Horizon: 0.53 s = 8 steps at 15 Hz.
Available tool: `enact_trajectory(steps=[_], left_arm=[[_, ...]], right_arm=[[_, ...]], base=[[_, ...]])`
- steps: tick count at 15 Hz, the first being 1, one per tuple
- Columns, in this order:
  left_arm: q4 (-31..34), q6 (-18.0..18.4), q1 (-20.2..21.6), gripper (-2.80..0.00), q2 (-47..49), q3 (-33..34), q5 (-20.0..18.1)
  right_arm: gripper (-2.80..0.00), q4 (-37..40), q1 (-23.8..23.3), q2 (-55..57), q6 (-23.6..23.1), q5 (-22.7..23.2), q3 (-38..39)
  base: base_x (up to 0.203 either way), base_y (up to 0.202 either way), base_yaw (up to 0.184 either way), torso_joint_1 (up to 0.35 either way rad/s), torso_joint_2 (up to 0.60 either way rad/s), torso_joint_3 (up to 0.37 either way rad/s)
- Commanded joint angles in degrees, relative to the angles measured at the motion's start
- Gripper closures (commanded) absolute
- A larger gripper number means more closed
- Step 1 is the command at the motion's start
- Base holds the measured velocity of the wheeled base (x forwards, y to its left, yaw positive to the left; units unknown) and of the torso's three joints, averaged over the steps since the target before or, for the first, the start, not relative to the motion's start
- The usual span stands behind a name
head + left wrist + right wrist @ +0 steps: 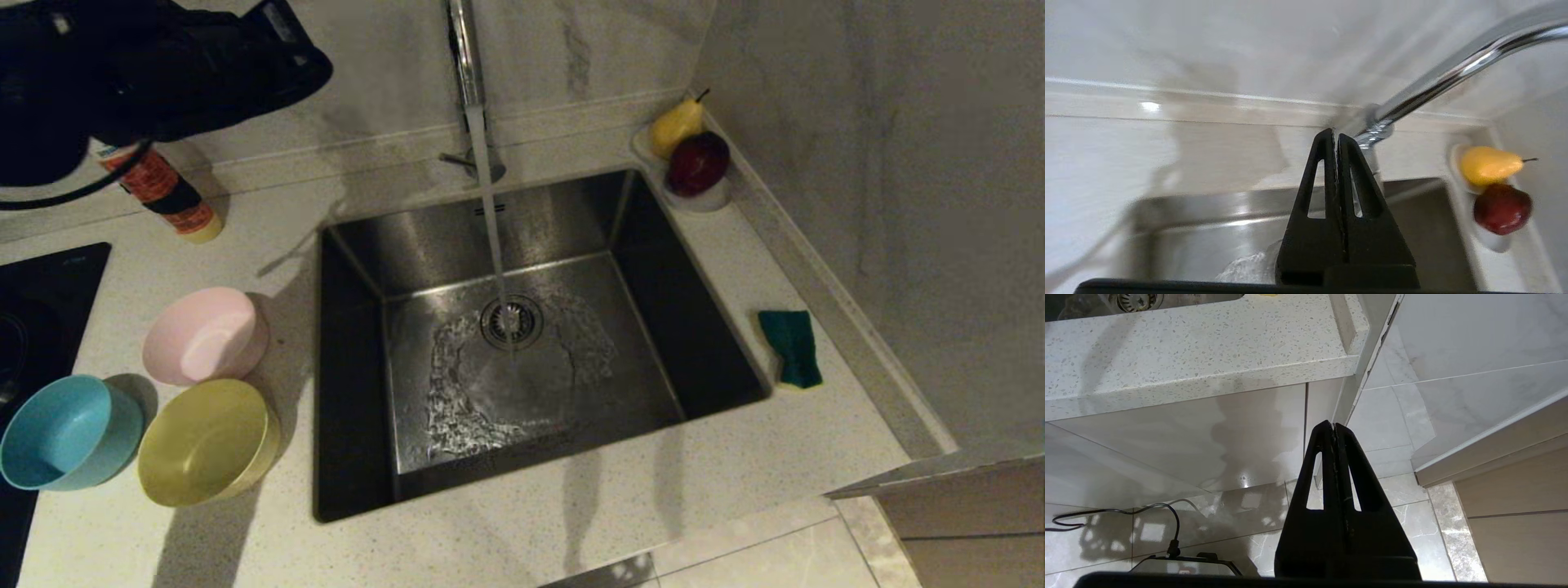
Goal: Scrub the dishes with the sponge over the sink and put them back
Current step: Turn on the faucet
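Note:
Three bowls stand on the counter left of the sink (pixel 702 327): a pale pink one (pixel 204 335), a yellow one (pixel 208 441) and a light blue one (pixel 69 431). The sponge (pixel 790 347) lies green side up on the counter right of the sink. Water runs from the chrome tap (pixel 467 57) onto the drain strainer (pixel 511 320). My left arm (pixel 163 65) hangs high over the back left counter. Its gripper (pixel 1335 132) is shut and empty, pointing toward the tap base. My right gripper (pixel 1334 425) is shut and empty, parked out past the counter's front edge, above counter height.
An orange bottle (pixel 167 192) stands at the back left under my left arm. A black stove top (pixel 33 310) lies left of the bowls. A white dish (pixel 706 200) with a pear and an apple sits at the back right corner. A wall bounds the counter's right side.

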<state>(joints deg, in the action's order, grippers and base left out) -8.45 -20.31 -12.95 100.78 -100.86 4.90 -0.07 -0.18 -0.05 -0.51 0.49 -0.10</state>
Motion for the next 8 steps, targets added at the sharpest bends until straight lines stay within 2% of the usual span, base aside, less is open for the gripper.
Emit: enact_trajectory(steps=[1, 4, 8], left_arm=[[0.71, 2.1, -0.05, 0.0, -11.53, 7.95, 1.21], [1.1, 8.01, -0.06, 0.0, -24.24, 18.78, 2.88], [3.53, 10.74, 0.69, 0.0, -40.64, 32.47, 7.31]], right_arm=[[0.0, -0.01, 0.01, -0.04, -0.02, 0.04, 0.01], [0.0, -0.01, 0.01, -0.04, -0.02, 0.04, 0.01], [0.0, -0.01, 0.01, -0.04, -0.02, 0.04, 0.01]], base=[[0.0, 0.0, 0.0, 0.0, 0.0, 0.0], [0.0, 0.0, 0.0, 0.0, 0.0, 0.0], [0.0, 0.0, 0.0, 0.0, 0.0, 0.0]])
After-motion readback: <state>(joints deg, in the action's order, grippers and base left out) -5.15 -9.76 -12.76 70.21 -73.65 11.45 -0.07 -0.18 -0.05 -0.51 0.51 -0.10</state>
